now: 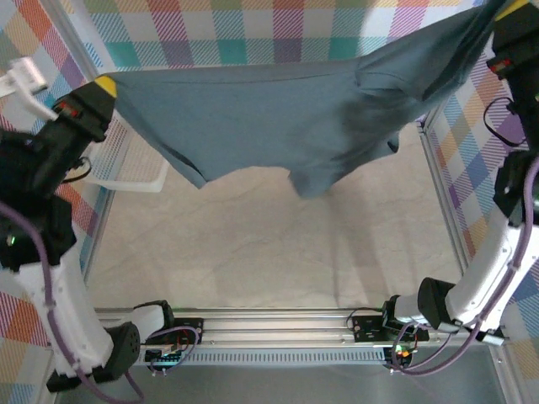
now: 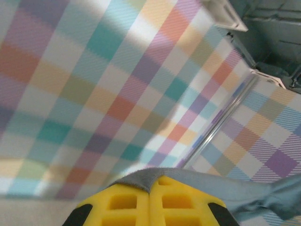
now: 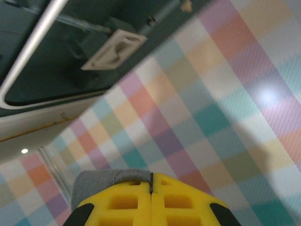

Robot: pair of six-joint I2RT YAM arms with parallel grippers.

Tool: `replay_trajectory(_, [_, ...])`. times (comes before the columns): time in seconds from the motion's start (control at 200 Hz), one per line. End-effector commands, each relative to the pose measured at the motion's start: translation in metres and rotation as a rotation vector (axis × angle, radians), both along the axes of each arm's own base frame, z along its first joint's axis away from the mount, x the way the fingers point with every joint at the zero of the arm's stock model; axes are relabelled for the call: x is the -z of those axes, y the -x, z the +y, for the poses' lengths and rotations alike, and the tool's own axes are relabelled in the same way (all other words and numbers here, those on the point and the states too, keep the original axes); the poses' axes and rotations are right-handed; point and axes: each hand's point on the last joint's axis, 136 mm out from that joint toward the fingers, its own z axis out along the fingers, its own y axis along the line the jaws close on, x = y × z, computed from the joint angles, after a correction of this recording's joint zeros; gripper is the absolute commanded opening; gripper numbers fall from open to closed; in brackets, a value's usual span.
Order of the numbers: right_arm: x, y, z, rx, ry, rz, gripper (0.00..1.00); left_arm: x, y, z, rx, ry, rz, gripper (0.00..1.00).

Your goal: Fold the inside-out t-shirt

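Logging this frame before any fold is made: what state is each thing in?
t-shirt, held above the table, stretched between both claws
left claw, shut on t-shirt cloth
right claw, shut on t-shirt cloth
white basket, standing at the table's left, partly hidden by the t-shirt

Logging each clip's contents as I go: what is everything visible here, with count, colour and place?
t-shirt: one, slate blue-grey, held up above the table, stretched between the two end effectors.
basket: one, white mesh, far left of the table, partly behind the shirt.
table: one, cream surface, below the shirt.
checked panels: several, pastel multicolour, at the far side and both sides.
rail: one, silver metal, near edge, between the arm bases.
left end effector: one, yellow fingers, shut on the shirt's left end.
right end effector: one, yellow fingers, shut on the shirt's right end.
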Motion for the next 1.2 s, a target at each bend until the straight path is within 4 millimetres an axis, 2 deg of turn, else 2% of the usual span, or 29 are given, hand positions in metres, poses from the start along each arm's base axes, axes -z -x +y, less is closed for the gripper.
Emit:
replay_trajectory(0.0, [-0.029,0.048,0.005,0.035,0.007,-0.139,0.00,-0.029,0.038,0.010,-0.137,-0.081,-0.147,0.00])
replay_trajectory(0.075, [-0.032,0.055,0.006,0.039,0.003,-0.154,0.00,-0.028,0.037,0.012,-0.149,-0.079,-0.132,0.00])
replay_trajectory(0.135, [-0.030,0.051,0.006,0.028,-0.002,-0.144,0.00,-0.023,0.029,0.012,-0.140,-0.069,-0.110,0.00])
replay_trajectory(0.27, [-0.014,0.013,0.000,-0.016,-0.045,-0.055,0.00,0.001,-0.006,0.018,-0.120,-0.027,-0.013,0.00])
replay_trajectory(0.38, [-0.003,-0.033,-0.005,-0.081,-0.084,0.000,0.00,0.018,-0.050,0.019,-0.064,0.014,0.070,0.00])
replay_trajectory(0.54, [0.010,-0.114,-0.009,-0.113,-0.054,0.024,0.00,0.040,-0.150,0.033,-0.034,0.069,0.123,0.00])
replay_trajectory(0.62, [0.008,-0.142,-0.013,-0.110,-0.030,-0.010,0.00,0.044,-0.192,0.035,-0.010,0.066,0.148,0.00])
replay_trajectory(0.685, [0.003,-0.152,-0.016,-0.127,-0.045,-0.057,0.00,0.036,-0.210,0.029,0.033,0.057,0.145,0.00])
replay_trajectory(0.72, [-0.001,-0.155,-0.016,-0.145,-0.060,-0.087,0.00,0.028,-0.214,0.024,0.059,0.046,0.132,0.00])
replay_trajectory(0.77, [-0.008,-0.154,-0.017,-0.156,-0.079,-0.124,0.00,0.011,-0.210,0.015,0.080,0.021,0.087,0.00])
replay_trajectory(0.86, [-0.016,-0.142,-0.018,-0.131,-0.087,-0.147,0.00,-0.018,-0.191,0.008,0.095,0.013,-0.005,0.00])
replay_trajectory(0.995, [-0.025,-0.119,-0.011,-0.139,-0.066,-0.165,0.00,-0.031,-0.164,0.000,0.109,-0.028,-0.048,0.00])
replay_trajectory(1.05, [-0.023,-0.115,-0.006,-0.163,-0.054,-0.147,0.00,-0.024,-0.163,-0.004,0.118,-0.053,-0.034,0.00])
replay_trajectory(1.11, [-0.010,-0.121,0.001,-0.197,-0.032,-0.081,0.00,-0.005,-0.168,-0.009,0.135,-0.079,0.014,0.00])
replay_trajectory(1.155, [0.008,-0.129,0.009,-0.230,0.005,-0.005,0.00,0.018,-0.175,-0.013,0.153,-0.095,0.065,0.00])
replay_trajectory(1.2, [0.038,-0.143,0.018,-0.280,0.039,0.114,0.00,0.048,-0.181,-0.020,0.183,-0.118,0.119,0.00])
